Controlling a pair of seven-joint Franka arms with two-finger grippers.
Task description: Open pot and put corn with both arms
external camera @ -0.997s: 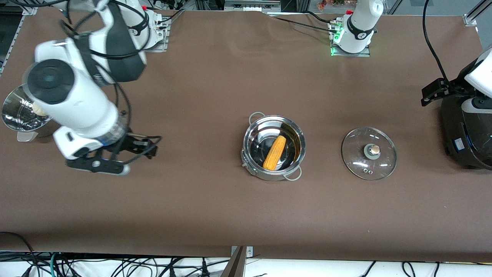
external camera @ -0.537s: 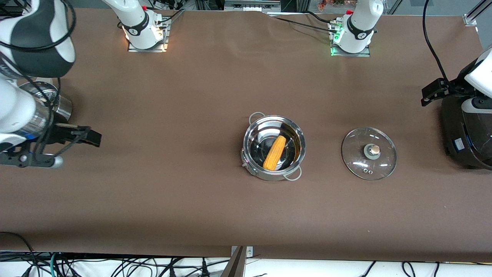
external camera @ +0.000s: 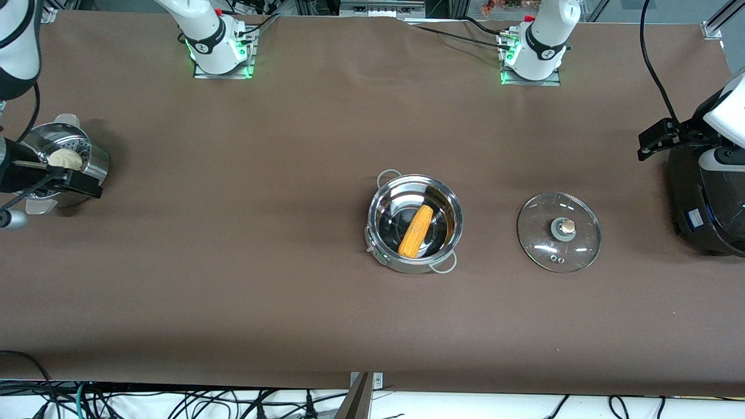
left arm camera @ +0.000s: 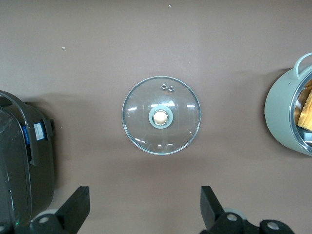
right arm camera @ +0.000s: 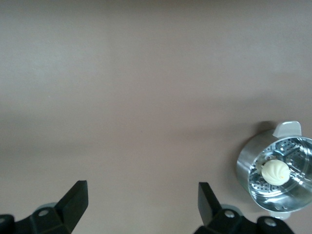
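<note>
Brown cloth covers the table [external camera: 291,291] end to end.

Right gripper [right arm camera: 141,207]: fingers spread wide, nothing between them. Within the last second it has pulled farther away from the middle of the table, and it now hangs at the right arm's end, over the steel steamer pot [external camera: 70,160] with the white bun [external camera: 65,158] inside.

Left gripper [left arm camera: 144,209]: fingers also wide apart, empty, up over the table between the glass lid [external camera: 559,231] and the black rice cooker [external camera: 707,198]. No change in its position over the same second; this arm waits.

Pot [external camera: 415,223] stands uncovered mid-table. Corn [external camera: 416,231] lies inside it, slanted across the bottom. The lid rests flat on the cloth beside the pot, toward the left arm's end, knob up.

Judgement: pot opened, corn placed, both hands clear. The right arm's retreat reads as the closing move; task looks complete.
</note>
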